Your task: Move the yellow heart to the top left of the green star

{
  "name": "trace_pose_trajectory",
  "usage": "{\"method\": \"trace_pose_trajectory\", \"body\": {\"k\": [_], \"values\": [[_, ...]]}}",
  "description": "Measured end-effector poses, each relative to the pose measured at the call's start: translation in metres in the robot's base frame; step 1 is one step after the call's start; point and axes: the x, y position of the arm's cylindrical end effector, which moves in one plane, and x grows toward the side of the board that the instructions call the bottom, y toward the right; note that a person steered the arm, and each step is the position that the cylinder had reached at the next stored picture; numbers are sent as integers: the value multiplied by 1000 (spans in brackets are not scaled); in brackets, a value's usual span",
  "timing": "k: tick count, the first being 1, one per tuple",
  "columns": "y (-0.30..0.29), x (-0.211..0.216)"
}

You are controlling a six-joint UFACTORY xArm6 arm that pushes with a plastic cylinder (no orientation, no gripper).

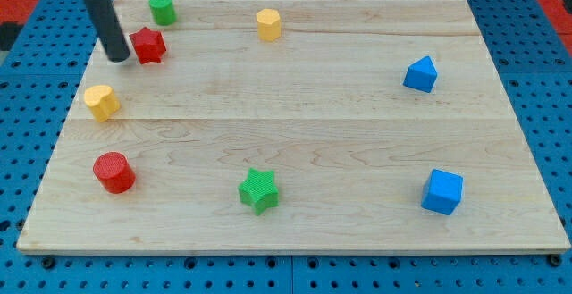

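Blocks lie scattered over a pale wooden surface (295,106) that rests on a blue pegboard (27,79). Near the view's left edge sits the yellow heart-shaped block (102,102); its outline is too small to tell which way it points or how its long axis runs. Well apart from it, low and near the middle, stands the green star-shaped block (259,190). No brand, label or writing can be read anywhere. The arm's straight dark rod comes down from the view's top left, leaning slightly, and my tip (119,59) rests just beside the red star-shaped block (148,45), on that block's left, above the yellow heart and apart from it. There is no hand on this rod, so nothing is grasped. A green cylinder (162,9) sits above the red star, a second yellow block (268,24) lies at the top centre, a red cylinder (113,172) at the lower left, and two blue blocks (420,74) (442,191) on the right.
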Motion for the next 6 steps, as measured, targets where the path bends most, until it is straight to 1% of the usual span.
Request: {"method": "trace_pose_trajectory", "body": {"k": [1,2,3,4,5,6], "values": [[-11,40],[9,76],[41,108],[104,142],[142,168],[123,223]]}}
